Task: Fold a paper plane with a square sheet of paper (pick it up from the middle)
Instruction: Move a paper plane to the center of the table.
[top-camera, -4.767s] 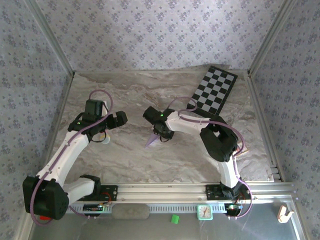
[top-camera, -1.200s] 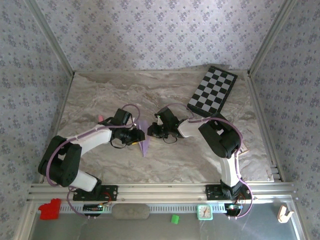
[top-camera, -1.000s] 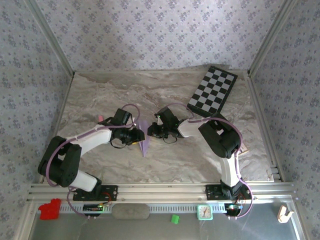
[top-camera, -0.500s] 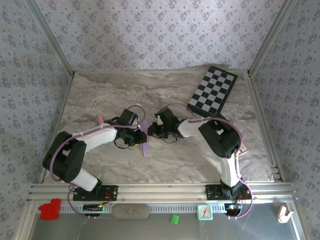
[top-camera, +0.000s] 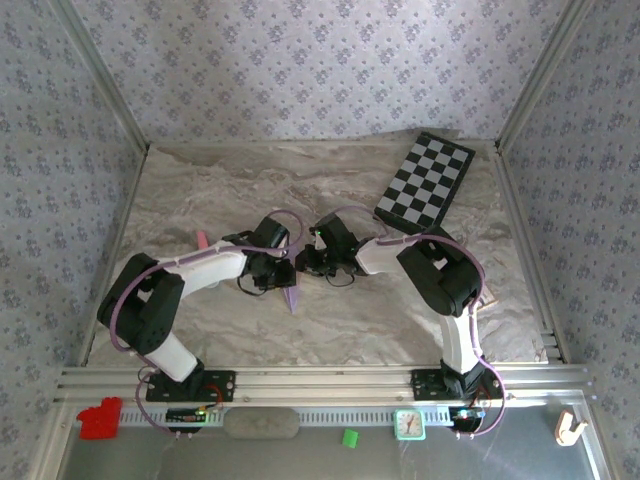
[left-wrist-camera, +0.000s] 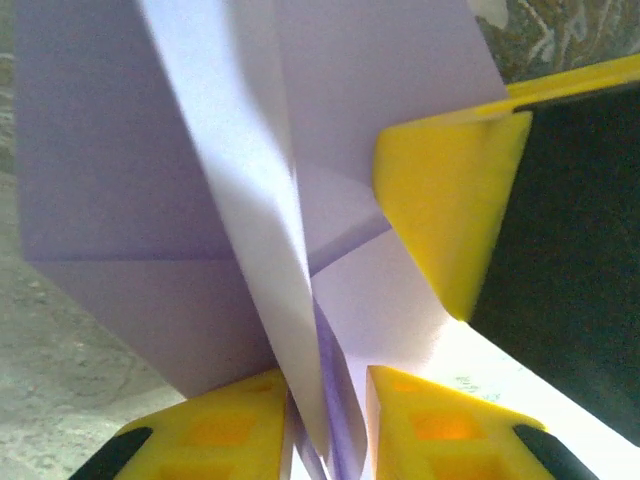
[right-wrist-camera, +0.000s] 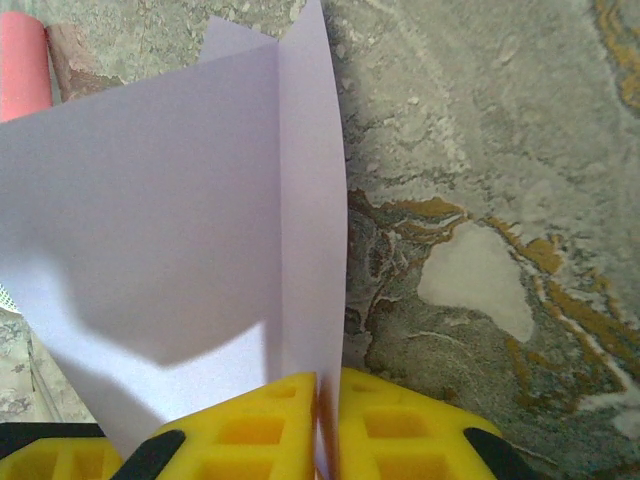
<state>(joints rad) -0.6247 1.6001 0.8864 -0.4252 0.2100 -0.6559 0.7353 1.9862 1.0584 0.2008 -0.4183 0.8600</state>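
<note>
The square sheet of paper is folded into a narrow, pointed pale lilac paper plane (top-camera: 291, 292) that stands on edge over the middle of the table. My right gripper (top-camera: 303, 264) is shut on its centre fold (right-wrist-camera: 310, 200), with the fingers (right-wrist-camera: 265, 420) pressed together on the paper (right-wrist-camera: 150, 220). My left gripper (top-camera: 283, 272) meets the plane from the left. In the left wrist view the loose folded layers (left-wrist-camera: 200, 150) pass between its fingertips (left-wrist-camera: 325, 385), which stand narrowly open and do not pinch them flat. One yellow finger of the right gripper (left-wrist-camera: 450, 200) shows against the paper.
A black-and-white chequered board (top-camera: 427, 180) lies at the back right. A small pink cylinder (top-camera: 203, 240) (right-wrist-camera: 22, 65) rests on the marbled cloth left of the arms. Patterned walls and metal posts enclose the table, and a rail (top-camera: 320, 380) runs along the near edge.
My left arm has slid right up to the plane and its jaws have narrowed around the paper layers. The right gripper has kept its hold but has shifted and turned.
</note>
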